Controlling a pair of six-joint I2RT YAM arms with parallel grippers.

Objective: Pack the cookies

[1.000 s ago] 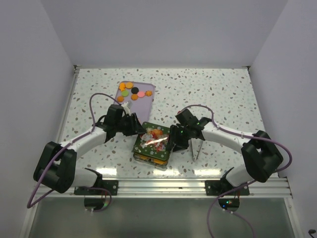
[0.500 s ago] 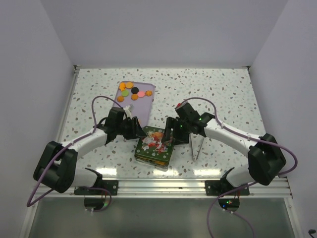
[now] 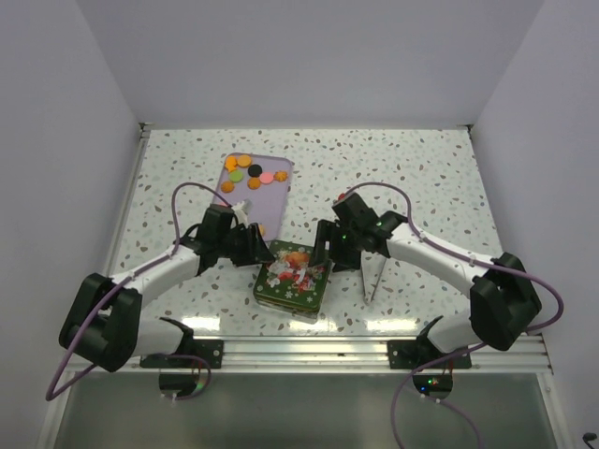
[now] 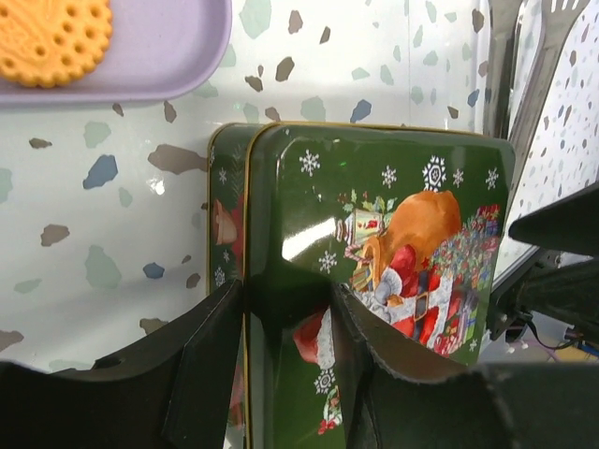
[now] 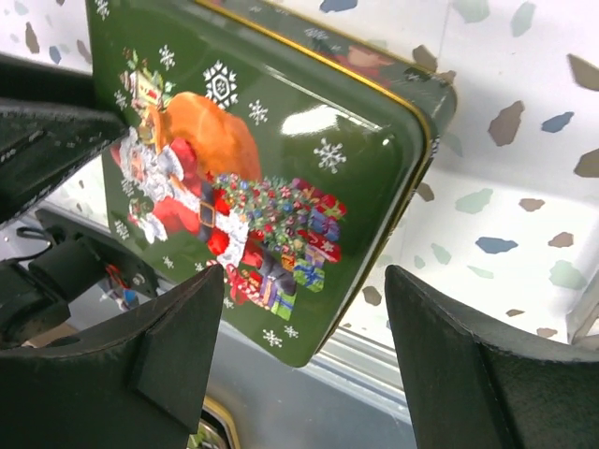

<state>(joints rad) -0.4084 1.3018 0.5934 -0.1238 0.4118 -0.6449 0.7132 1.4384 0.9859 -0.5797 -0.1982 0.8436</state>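
Note:
The cookies [image 3: 248, 174], mostly orange rounds with a few pink, green and black, lie on a lilac tray [image 3: 273, 194] at the back. One orange cookie [image 4: 51, 37] shows in the left wrist view. A green Christmas tin [image 3: 293, 279] stands at the front with its Santa lid [image 4: 393, 234] lying on it, shifted a little off the base. My left gripper [image 3: 258, 245] sits at the tin's back-left edge, jaws partly apart astride the lid's rim, which is clamped between them. My right gripper [image 3: 327, 245] is wide open over the lid's [image 5: 262, 178] right end.
Metal tongs [image 3: 372, 273] lie on the speckled table right of the tin, under my right arm. They also show in the left wrist view [image 4: 524, 84]. White walls close in the left, right and back. An aluminium rail [image 3: 299, 354] runs along the front edge.
One second ago the lid was held just above the tin. The lid now covers it. My right gripper has let go and drawn back toward the far side.

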